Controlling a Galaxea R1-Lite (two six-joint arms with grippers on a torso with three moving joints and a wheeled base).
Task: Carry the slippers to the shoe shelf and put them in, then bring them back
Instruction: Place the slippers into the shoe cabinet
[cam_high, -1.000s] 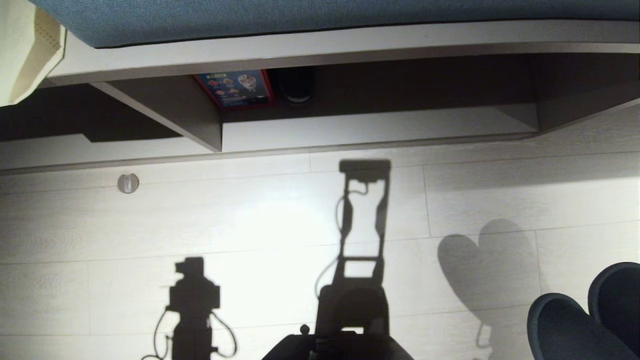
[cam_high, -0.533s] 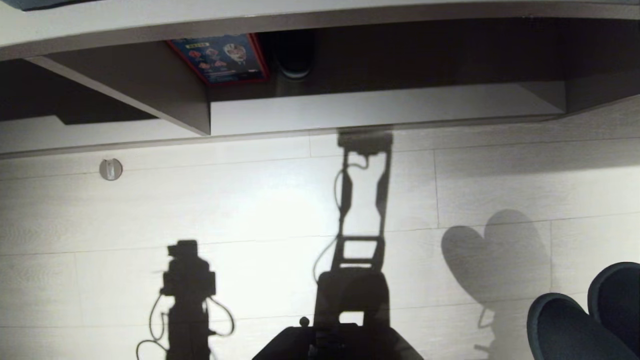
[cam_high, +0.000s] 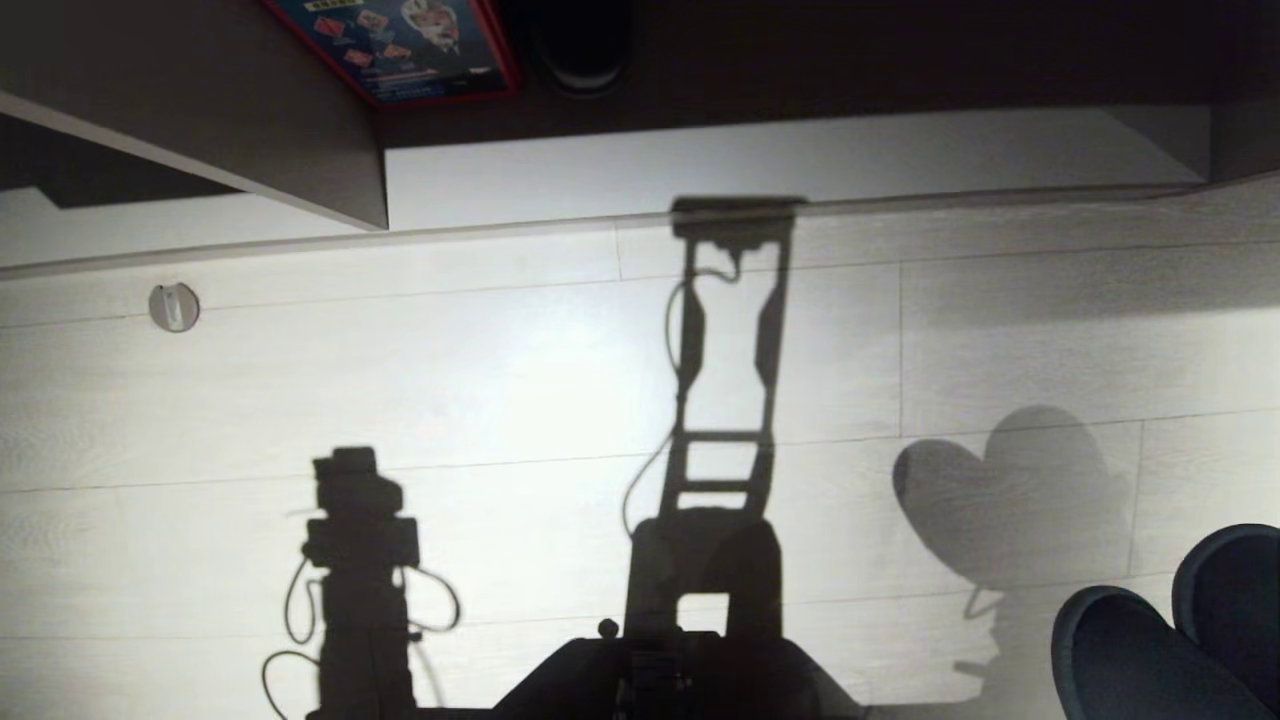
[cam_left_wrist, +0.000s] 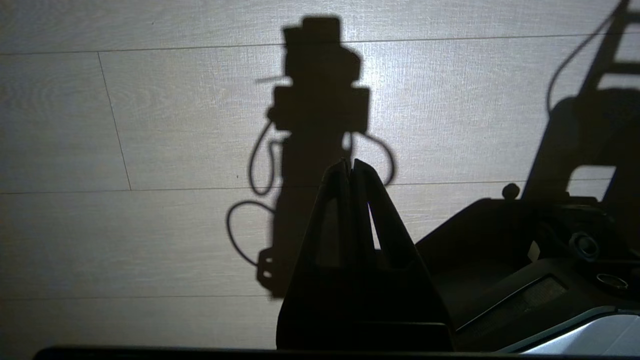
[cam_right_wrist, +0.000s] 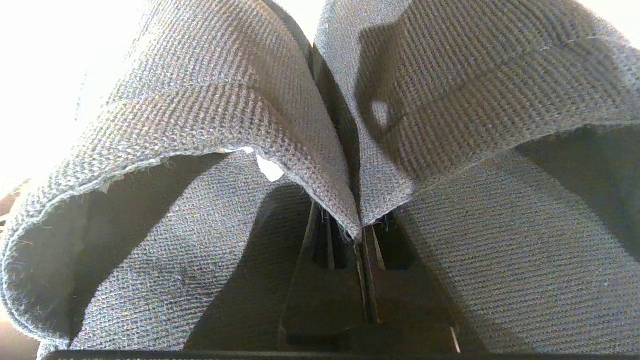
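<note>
Two dark grey-blue slippers (cam_high: 1130, 660) hang side by side above the floor at the head view's lower right, throwing a heart-shaped shadow. In the right wrist view my right gripper (cam_right_wrist: 361, 235) is shut on the slippers (cam_right_wrist: 210, 100), pinching their adjoining upper edges together, and its fingertips are buried in the fabric. The shoe shelf (cam_high: 760, 160) runs along the far side of the floor, showing a pale bottom board, a dark back and a slanted divider (cam_high: 250, 130). My left gripper (cam_left_wrist: 350, 162) hangs shut and empty over the floor.
Inside the shelf lie a red-edged blue box (cam_high: 400, 45) and a black shoe (cam_high: 580, 40). A round doorstop (cam_high: 173, 306) sits on the pale plank floor at the left. My dark base (cam_high: 680, 680) fills the near middle.
The whole head view has tilted downward: the shelf and its box slid toward the top edge and the blue cushion left the picture. The slippers keep their place in my right gripper.
</note>
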